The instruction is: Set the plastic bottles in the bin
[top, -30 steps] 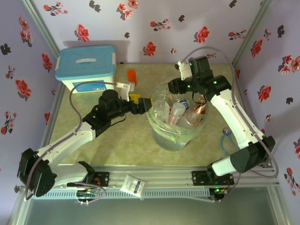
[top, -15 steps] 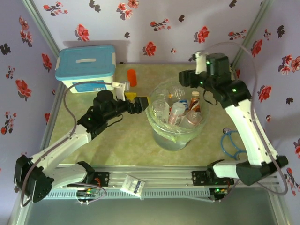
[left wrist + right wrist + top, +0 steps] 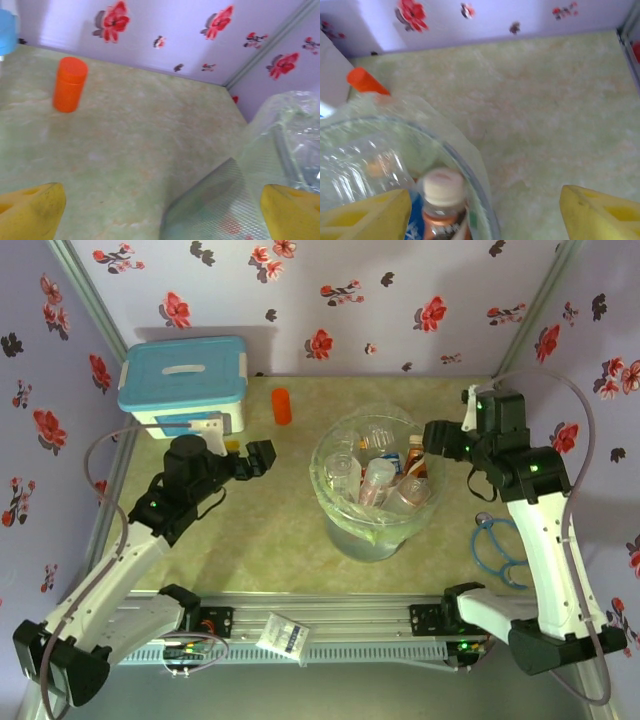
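plastic bottles | inside bin (bag-lined) | left jaws, right jaws: spread, empty

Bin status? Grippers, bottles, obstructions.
Left gripper open, empty, left of bin. Right gripper open, empty, by bin's right rim. Bottles piled inside bin. Orange cylinder at back, out of the way.

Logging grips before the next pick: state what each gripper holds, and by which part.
Nothing is held. The left gripper and the right gripper both stand open and empty.

Lilac walls printed with red flowers enclose a pale green table.
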`<action>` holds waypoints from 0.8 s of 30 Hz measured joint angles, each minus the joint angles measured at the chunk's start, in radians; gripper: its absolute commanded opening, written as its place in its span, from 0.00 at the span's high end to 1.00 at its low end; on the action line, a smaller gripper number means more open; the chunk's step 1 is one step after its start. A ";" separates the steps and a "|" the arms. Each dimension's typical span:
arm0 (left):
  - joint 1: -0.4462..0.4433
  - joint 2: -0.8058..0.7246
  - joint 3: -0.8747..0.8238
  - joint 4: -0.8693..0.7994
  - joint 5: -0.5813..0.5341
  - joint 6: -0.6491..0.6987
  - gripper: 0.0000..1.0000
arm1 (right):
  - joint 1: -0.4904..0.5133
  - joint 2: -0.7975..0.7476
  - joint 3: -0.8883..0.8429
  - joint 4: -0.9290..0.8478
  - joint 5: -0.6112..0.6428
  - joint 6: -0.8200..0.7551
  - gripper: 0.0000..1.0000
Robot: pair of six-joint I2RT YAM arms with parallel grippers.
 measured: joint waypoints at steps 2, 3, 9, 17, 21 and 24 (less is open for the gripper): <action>0.014 -0.016 -0.007 -0.025 -0.012 0.006 0.00 | -0.013 -0.015 -0.027 -0.016 -0.028 0.017 0.28; 0.019 -0.023 -0.013 -0.035 -0.019 0.007 0.00 | -0.017 -0.023 -0.045 -0.022 -0.045 0.026 0.30; 0.044 -0.042 -0.045 -0.080 -0.028 0.008 0.00 | -0.020 -0.045 -0.125 -0.034 -0.138 0.082 0.44; 0.081 -0.065 -0.060 -0.096 -0.038 0.011 0.00 | -0.022 -0.049 -0.192 0.009 -0.234 0.143 0.47; 0.100 -0.082 -0.076 -0.107 -0.048 0.011 0.00 | -0.009 -0.045 -0.236 0.092 -0.266 0.191 0.46; 0.123 -0.093 -0.082 -0.143 -0.071 0.011 0.00 | 0.047 -0.022 -0.243 0.158 -0.261 0.211 0.47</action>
